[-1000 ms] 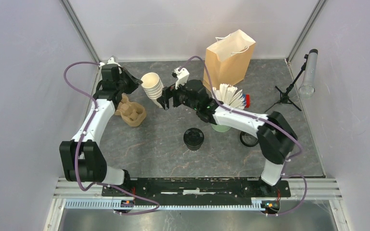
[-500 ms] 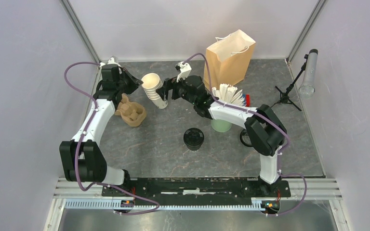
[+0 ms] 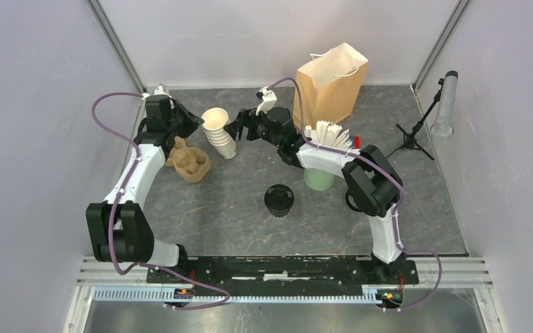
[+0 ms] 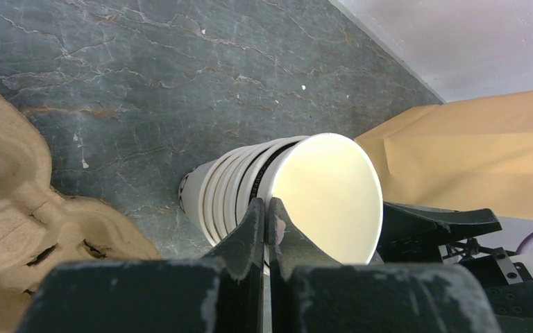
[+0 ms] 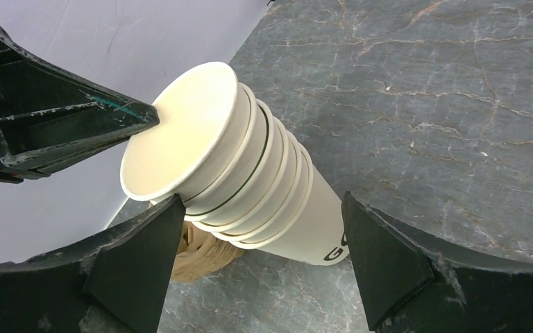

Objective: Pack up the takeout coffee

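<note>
A tilted stack of lidless cream cups (image 3: pixel 220 132) leans at the back left. My left gripper (image 4: pixel 265 202) is shut, its tips pinched on the rim of the top cup (image 4: pixel 326 198); the right wrist view shows that tip at the rim. My right gripper (image 5: pixel 260 201) is open, one finger on each side of the stack (image 5: pixel 250 180), neither touching it. The brown paper bag (image 3: pixel 330 83) stands behind. A round black lidded thing (image 3: pixel 278 200) sits mid-table; I cannot tell whether it is the takeout coffee.
A cardboard cup carrier (image 3: pixel 191 161) lies under the left arm. A green cup (image 3: pixel 318 180) of white sticks stands beneath the right forearm. A black ring (image 3: pixel 354 202) lies partly hidden by the right arm. A small tripod (image 3: pixel 411 139) with a tube stands at the back right.
My right gripper has moved back, so its fingers now straddle the cup stack. The left gripper has stayed shut at the top cup's rim.
</note>
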Tool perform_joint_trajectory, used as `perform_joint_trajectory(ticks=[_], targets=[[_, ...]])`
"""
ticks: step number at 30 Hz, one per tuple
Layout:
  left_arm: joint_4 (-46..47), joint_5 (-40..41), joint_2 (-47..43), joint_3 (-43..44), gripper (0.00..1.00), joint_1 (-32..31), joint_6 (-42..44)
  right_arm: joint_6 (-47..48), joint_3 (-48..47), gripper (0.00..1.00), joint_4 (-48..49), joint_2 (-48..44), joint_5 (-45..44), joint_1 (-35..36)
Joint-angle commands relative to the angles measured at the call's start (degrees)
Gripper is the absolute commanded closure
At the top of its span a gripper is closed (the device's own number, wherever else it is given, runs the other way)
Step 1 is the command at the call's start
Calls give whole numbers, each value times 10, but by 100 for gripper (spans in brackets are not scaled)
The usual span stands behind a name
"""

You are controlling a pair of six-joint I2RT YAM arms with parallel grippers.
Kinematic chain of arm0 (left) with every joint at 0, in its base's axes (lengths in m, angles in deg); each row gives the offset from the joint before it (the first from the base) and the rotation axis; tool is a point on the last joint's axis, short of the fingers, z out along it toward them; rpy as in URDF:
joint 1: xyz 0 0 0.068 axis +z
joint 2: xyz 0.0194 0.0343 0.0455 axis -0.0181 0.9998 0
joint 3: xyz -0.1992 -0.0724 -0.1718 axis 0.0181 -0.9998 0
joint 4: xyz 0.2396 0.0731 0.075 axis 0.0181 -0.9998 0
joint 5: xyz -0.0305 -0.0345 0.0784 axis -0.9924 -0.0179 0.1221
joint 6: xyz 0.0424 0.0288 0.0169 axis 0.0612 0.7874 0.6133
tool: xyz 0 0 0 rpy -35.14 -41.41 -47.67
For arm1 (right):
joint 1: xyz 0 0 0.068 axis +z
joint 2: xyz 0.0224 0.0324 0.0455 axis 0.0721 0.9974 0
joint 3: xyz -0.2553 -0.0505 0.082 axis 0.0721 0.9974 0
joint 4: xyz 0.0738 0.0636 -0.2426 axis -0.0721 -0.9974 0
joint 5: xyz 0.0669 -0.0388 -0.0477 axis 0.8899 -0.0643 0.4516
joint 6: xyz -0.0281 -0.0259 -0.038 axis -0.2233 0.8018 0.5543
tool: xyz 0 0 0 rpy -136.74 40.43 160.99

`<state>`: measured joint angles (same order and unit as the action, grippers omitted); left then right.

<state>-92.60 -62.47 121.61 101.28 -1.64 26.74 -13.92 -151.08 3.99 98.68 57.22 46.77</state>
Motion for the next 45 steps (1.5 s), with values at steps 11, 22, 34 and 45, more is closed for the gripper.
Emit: perform_joint_trajectory(ticks=[11,22,34,45], targets=[[48,-45,-19,13,98,1,-71,-29,-51,11,-13,42,-7,0],[55,-39,-7,38,98,5,-94,-8,-66,12,-22,50,-5,0],[-8,6,-38,120,98,5,-38,14,-95,12,-37,37,19,0],[-114,-52,-130,122,98,3,20,75,-56,10,-96,-66,64,0]])
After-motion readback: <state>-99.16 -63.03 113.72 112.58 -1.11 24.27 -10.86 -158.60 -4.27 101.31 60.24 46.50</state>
